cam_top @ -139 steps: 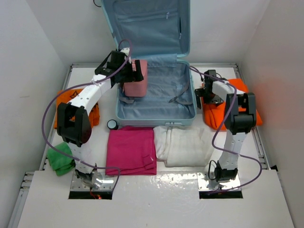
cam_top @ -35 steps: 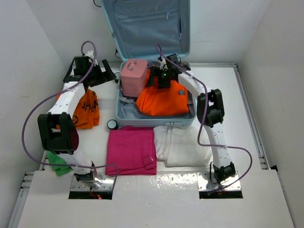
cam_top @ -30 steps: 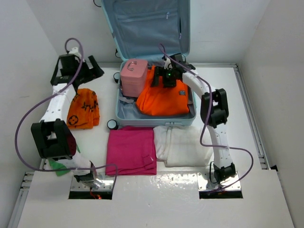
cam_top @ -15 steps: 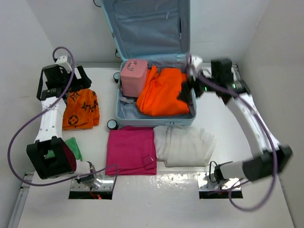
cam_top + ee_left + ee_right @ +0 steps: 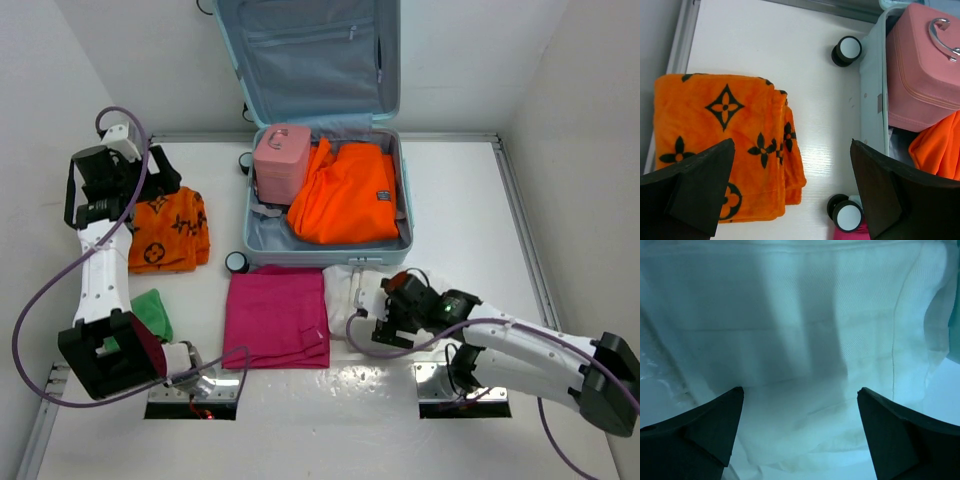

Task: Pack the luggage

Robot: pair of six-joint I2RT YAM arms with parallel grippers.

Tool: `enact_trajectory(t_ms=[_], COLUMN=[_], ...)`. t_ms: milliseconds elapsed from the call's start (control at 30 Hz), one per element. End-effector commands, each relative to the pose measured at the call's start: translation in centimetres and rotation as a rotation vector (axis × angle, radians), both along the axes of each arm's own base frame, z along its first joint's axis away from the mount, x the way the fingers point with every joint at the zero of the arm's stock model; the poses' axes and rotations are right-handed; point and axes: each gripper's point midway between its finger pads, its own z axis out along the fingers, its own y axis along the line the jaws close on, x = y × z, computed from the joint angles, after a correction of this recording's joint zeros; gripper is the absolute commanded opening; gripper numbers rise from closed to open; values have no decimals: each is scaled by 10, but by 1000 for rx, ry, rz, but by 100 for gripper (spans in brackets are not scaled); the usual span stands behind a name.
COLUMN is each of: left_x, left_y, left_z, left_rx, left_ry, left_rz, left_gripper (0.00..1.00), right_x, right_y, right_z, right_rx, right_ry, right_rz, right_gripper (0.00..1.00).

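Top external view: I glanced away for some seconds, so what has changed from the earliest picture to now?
The pink vanity case, then held by the left tool, now stands released in the luggage. The orange garment moved into it from its right side. The left tool went out over the orange patterned blanket; the right tool came back over the white cloth. The magenta cloth stayed.

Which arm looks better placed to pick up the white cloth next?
Right. The right gripper, open, hangs directly over the white cloth; the left gripper is far off, above the orange blanket.
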Motion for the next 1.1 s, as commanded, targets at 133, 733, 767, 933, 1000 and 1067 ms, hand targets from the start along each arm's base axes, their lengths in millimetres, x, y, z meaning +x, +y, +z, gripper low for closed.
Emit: enact_trajectory(t_ms=[133,733,767,933,1000,1067], left_x=[-11,-10,-10,-10,-10,-11], left_y=[7,10,10,10,10,10], left_z=[21,6,6,4,4,-1], left_rx=[77,68,68,68,68,64], left_ry=[-73,-39,-39,-39,-39,-29], left_rz=[4,0,0,0,0,0], left_gripper=[99,99,99,99,99,99], right_x=[1,-40,-41,-38,-35,-34], right_y=[28,57,56,56,59,60], right_z=[-4,15,13,5,0,-3], right_rx=[24,145,136,122,109,97], right_ry=[-151,114,117,121,114,108], right_rz=[110,68,65,36,25,21], right_gripper=[100,100,100,100,100,100])
